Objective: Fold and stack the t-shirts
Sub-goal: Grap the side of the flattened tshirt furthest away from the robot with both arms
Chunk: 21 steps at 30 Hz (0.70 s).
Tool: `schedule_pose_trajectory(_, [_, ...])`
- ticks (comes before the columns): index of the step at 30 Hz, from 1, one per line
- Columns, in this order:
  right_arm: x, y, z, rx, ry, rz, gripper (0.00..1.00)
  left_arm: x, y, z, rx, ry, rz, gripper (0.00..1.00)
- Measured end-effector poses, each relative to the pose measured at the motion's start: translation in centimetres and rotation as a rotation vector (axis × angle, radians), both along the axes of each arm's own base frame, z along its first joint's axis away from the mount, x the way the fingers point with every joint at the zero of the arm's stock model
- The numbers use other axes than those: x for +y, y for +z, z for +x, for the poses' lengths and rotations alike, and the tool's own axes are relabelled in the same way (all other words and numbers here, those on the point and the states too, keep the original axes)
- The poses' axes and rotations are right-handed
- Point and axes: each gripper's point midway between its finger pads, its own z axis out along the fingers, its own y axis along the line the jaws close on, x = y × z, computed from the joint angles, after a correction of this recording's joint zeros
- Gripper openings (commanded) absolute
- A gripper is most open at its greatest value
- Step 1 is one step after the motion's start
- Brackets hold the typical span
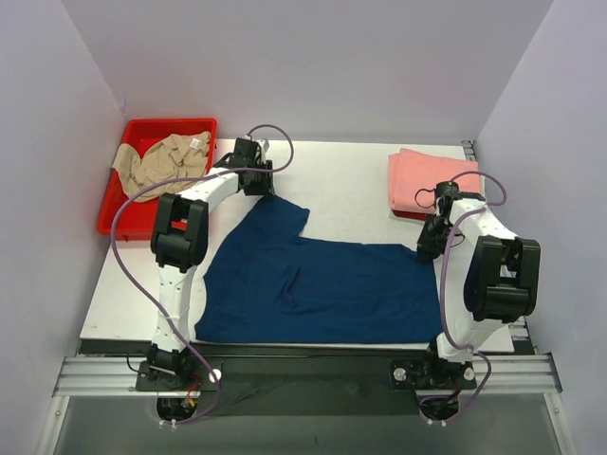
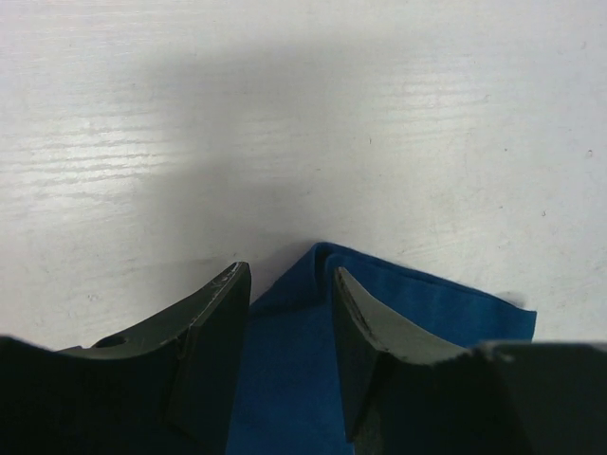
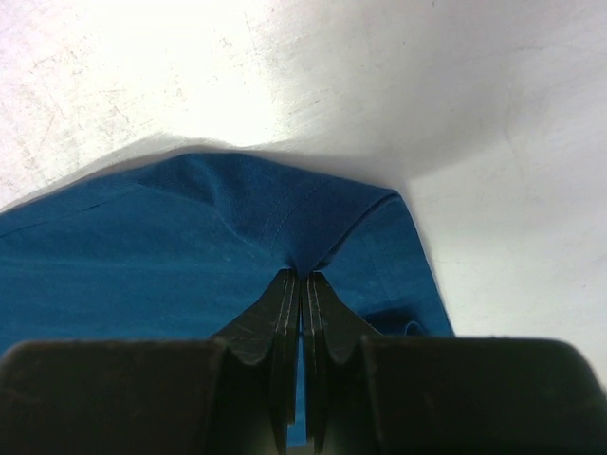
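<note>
The white rectangular table (image 1: 351,180) filled the middle of the top view. Spread across it, from the centre down toward the 6 o'clock edge, lay the navy blue cloth t-shirt (image 1: 313,284), mostly flat with a few creases. One sleeve-like flap reached up toward 11 o'clock. No print showed on the upturned side.

At 10 o'clock, at the table's left edge, stood the red rectangular plastic bin (image 1: 114,213). At 2 o'clock a folded salmon-pink cloth stack (image 1: 417,180) rested on the table, apart from the blue shirt. A crumpled beige cloth tee (image 1: 161,163) lay bunched inside the bin.

The left gripper (image 1: 266,188) sat at the 12 o'clock tip of the flap. In its wrist view, the left gripper (image 2: 289,275) had its jaws moderately apart, straddling a corner of the blue cloth (image 2: 427,303) without pinching it.

The right gripper (image 1: 427,248) was at the shirt's 3 o'clock edge. Its wrist view showed the right gripper (image 3: 302,280) clamped tight on a raised pinch of the blue fabric (image 3: 171,246), folds radiating from the tips.
</note>
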Motion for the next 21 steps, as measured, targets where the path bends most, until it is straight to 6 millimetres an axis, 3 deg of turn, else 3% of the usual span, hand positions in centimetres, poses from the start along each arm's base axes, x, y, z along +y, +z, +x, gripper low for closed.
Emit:
schedule_pose_trajectory(5, [0.11, -0.02, -0.06, 0.003, 0.001, 0.006, 0.00, -0.49, -0.78, 0.51, 0.001, -0.014, 0.007, 0.52])
schedule_pose_trajectory(7, [0.13, -0.02, -0.08, 0.004, 0.001, 0.007, 0.00, -0.71, -0.66, 0.71, -0.003, -0.017, 0.006, 0.49])
schedule_pose_trajectory(12, [0.21, -0.03, -0.25, 0.010, 0.002, 0.011, 0.00, -0.86, -0.76, 0.96, -0.007, -0.024, 0.011, 0.17])
schedule_pose_trajectory(16, [0.27, -0.01, -0.38, 0.016, 0.002, 0.015, 0.00, -0.86, -0.98, 0.78, -0.001, -0.032, 0.019, 0.11])
schedule_pose_trajectory(19, [0.31, -0.01, -0.44, 0.018, 0.003, 0.017, 0.00, -0.80, -1.08, 0.66, 0.004, -0.034, 0.022, 0.00])
schedule_pose_trajectory(21, [0.33, 0.00, -0.49, 0.020, 0.003, 0.018, 0.00, -0.78, -1.07, 0.66, 0.003, -0.037, 0.025, 0.00])
